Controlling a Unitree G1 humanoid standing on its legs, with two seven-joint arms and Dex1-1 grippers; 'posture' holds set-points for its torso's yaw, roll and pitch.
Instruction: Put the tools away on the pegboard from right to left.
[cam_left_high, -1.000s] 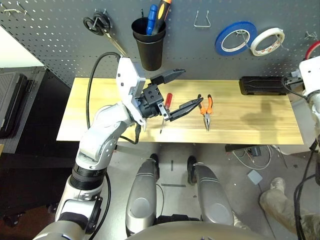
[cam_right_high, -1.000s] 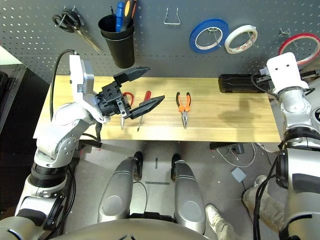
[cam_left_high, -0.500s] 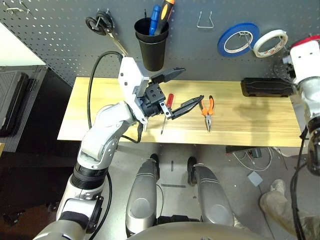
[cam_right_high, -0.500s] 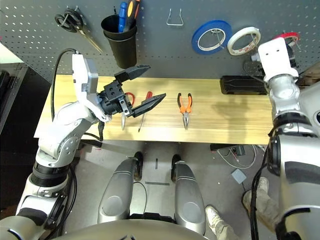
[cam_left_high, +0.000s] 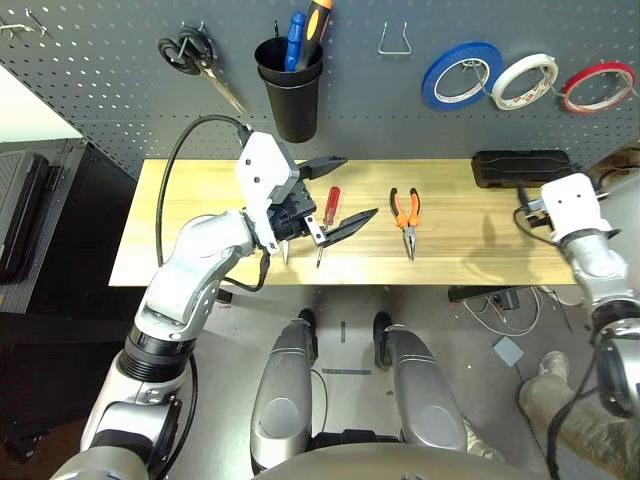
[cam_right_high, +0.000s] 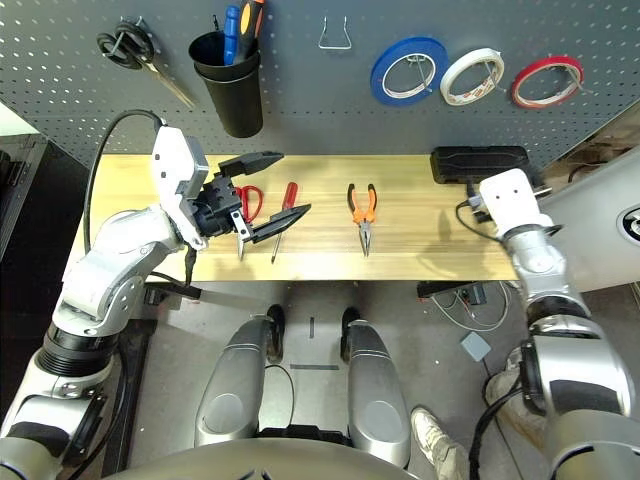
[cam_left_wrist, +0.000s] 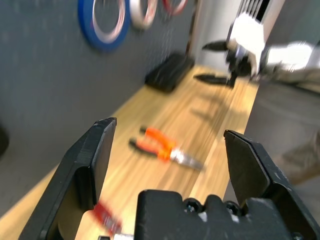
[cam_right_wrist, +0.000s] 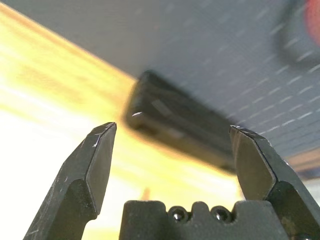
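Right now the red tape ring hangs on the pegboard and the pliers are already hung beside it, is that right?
Not quite. The red tape ring does hang on the pegboard, but the pliers lie on the table, as the right eye view shows.

Red tape ring (cam_left_high: 598, 87) hangs on the pegboard (cam_left_high: 120, 80); pliers (cam_left_high: 405, 215), screwdriver (cam_left_high: 328, 215), red-handled scissors (cam_right_high: 249, 203) lie on the table.

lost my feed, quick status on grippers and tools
Both grippers open, empty: left over the scissors, right clear. Red tape ring hung. Pliers next, unobstructed.
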